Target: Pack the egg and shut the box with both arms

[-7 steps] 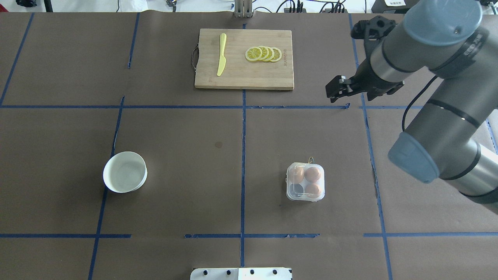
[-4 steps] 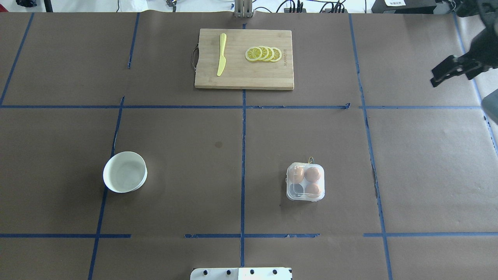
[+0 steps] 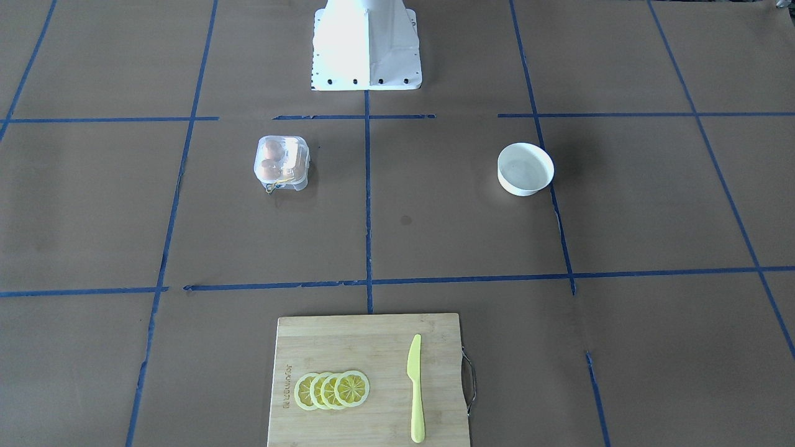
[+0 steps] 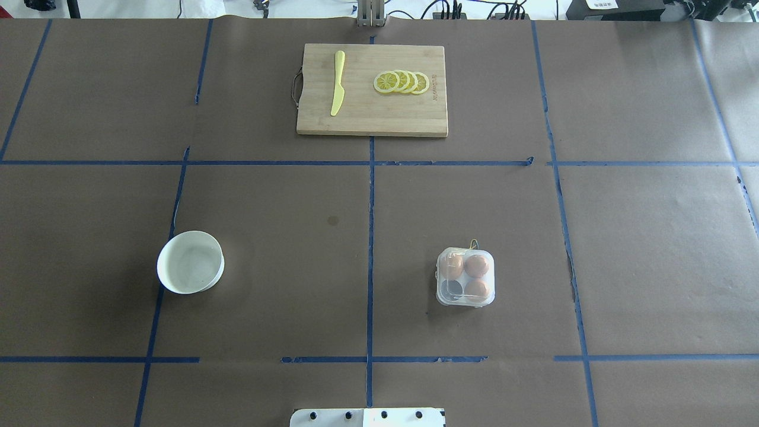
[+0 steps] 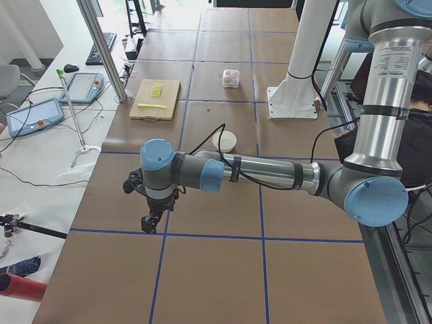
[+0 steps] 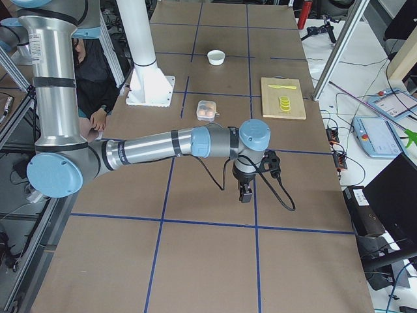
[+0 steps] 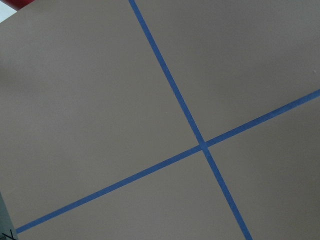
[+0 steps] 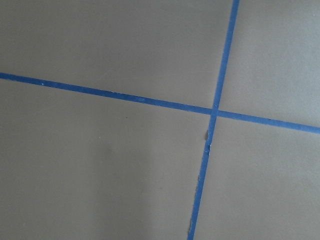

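Since three eggs (image 4: 476, 265) sit in the box (image 4: 452, 291), lid seemingly shut, task looks done | left gripper (image 5: 148, 221), right gripper (image 6: 245, 193) hang well away | finger spread: left wide open, right cannot tell

The left arm (image 5: 270, 174) and right arm (image 6: 150, 147) are silver-grey tubes with light blue joint caps and black bands. A black cable (image 6: 281, 195) trails along each. The white base (image 3: 366, 49) shows a row of dark screws.
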### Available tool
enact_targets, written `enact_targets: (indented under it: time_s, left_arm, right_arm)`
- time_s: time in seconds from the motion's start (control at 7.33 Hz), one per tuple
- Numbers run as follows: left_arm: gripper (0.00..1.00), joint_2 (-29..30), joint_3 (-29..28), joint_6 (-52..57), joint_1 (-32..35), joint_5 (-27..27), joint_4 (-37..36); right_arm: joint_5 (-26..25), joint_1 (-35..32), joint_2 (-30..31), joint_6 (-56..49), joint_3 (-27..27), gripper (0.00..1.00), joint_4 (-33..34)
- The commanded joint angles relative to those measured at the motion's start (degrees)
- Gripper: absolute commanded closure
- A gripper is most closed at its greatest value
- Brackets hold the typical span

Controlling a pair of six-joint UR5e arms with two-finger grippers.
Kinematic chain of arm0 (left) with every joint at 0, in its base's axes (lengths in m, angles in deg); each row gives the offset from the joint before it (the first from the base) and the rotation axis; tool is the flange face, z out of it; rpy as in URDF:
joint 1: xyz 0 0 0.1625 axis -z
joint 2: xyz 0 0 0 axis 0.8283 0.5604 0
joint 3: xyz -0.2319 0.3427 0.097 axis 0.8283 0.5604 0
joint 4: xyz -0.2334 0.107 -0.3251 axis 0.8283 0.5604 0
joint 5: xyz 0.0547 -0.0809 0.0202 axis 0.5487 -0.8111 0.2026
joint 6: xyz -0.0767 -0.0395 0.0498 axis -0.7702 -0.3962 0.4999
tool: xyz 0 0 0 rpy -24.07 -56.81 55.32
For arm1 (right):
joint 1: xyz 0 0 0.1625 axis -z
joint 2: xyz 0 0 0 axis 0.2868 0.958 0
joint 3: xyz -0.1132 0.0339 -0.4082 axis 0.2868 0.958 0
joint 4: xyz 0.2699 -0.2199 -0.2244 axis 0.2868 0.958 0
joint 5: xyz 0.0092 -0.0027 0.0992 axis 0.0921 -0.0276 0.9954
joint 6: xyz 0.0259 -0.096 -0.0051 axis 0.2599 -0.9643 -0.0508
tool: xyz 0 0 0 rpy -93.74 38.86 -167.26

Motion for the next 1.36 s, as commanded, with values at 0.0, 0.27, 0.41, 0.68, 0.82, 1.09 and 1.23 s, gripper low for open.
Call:
enact_targets:
  time_s: [0.0, 0.27, 0.41, 0.68, 0.82, 1.09, 1.23]
  left_arm:
    - [0.00, -1.82, -0.69, 0.23, -0.12, -0.10, 2.19]
    - [0.00, -2.19, -2.10, -0.30, -0.12, -0.63, -2.77]
    - [0.00, -2.10, -2.37, -0.47, -0.21, -0.72, -6.55]
    - [0.00, -2.10, -1.93, -3.69, -0.21, -3.50, -9.13]
    - [0.00, -2.19, -1.58, -5.29, -0.21, -5.53, -8.96]
    - [0.00, -2.19, -1.84, -5.39, -0.21, -5.73, -8.44]
    - [0.00, -2.19, -1.76, -5.40, -0.21, -5.73, -8.43]
  right_arm:
    - [-1.02, -1.17, 2.03, -0.50, 1.21, 0.00, -0.14]
    - [-0.84, -2.13, 2.73, -0.59, 1.73, 0.00, -0.58]
    - [-0.58, -3.62, 2.83, -0.94, 4.34, 0.00, -3.10]
    - [1.35, -3.89, 3.09, -0.86, 10.32, 0.00, -10.22]
    - [1.18, -3.90, 3.18, -0.51, 10.87, 0.00, -10.77]
    - [0.74, -3.81, 3.62, -0.68, 13.76, 0.00, -12.95]
    - [0.57, -3.81, 3.53, 0.28, 13.78, 0.00, -13.75]
